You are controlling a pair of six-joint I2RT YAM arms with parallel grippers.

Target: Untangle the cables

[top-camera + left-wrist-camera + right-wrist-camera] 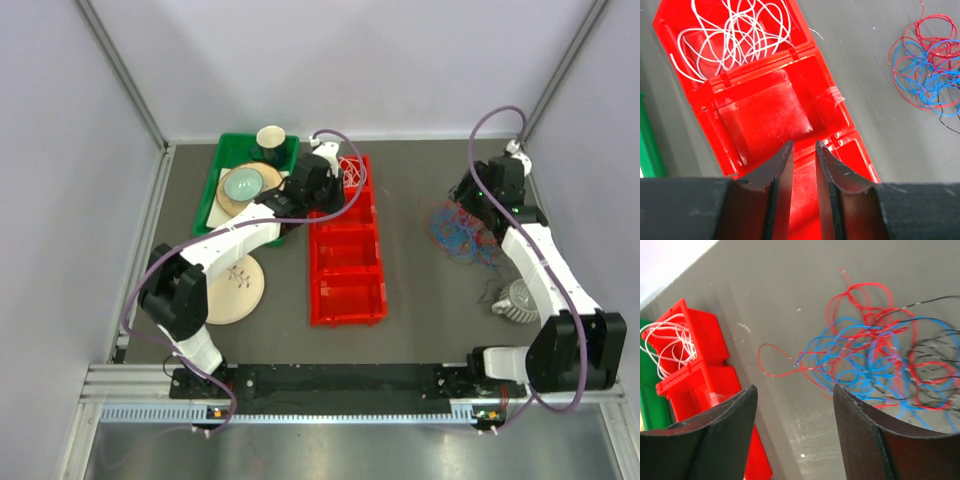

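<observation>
Cables [880, 365] in red, blue and black lie in one loose, hair-thin snarl on the grey table [790, 290]; white cable [735, 30] sits coiled in the end compartment of the glossy red plastic bin [765, 115]. Sorting by colour looks partly done. The right gripper [795, 390] hovers by the snarl, jaws spread and empty; next it must pinch one strand at the snarl's loose edge. The left gripper [804, 145] hangs above the bin, jaws narrowly apart, holding nothing.

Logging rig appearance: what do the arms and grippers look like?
The left arm and right arm have white links and black joints, each trailing a thick purple hose. The left gripper and right gripper have black, tapered fingers.
</observation>
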